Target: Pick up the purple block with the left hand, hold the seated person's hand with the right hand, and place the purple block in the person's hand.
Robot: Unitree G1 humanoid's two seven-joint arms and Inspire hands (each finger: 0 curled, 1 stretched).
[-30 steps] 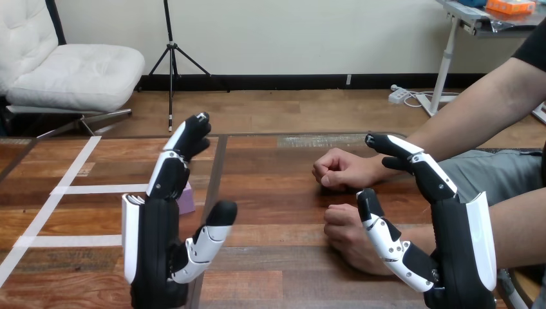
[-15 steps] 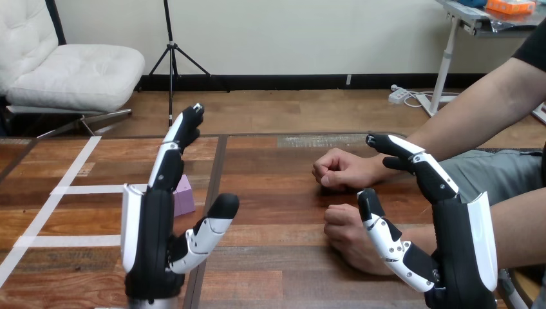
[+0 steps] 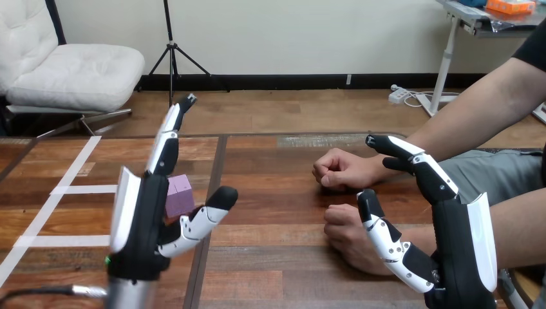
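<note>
The purple block [image 3: 179, 194] lies on the wooden table [image 3: 270, 212], left of centre. My left hand [image 3: 145, 225] stands upright in front of it with straight fingers and thumb spread, open, hiding part of the block. My right hand [image 3: 451, 238] is raised at the lower right, open, fingers and thumb apart. The person's near hand [image 3: 344, 235] rests as a fist on the table just left of my right thumb; whether they touch I cannot tell. The person's far hand [image 3: 338, 168] also lies curled, further back.
White tape lines [image 3: 71, 189] cross the table's left part. A dark seam [image 3: 216, 174] runs down the table beside the block. The person's forearms [image 3: 476, 122] reach in from the right edge.
My left hand has straightened its fingers and drifted left, uncovering more of the purple block. My right hand and the person's hands have stayed put.
</note>
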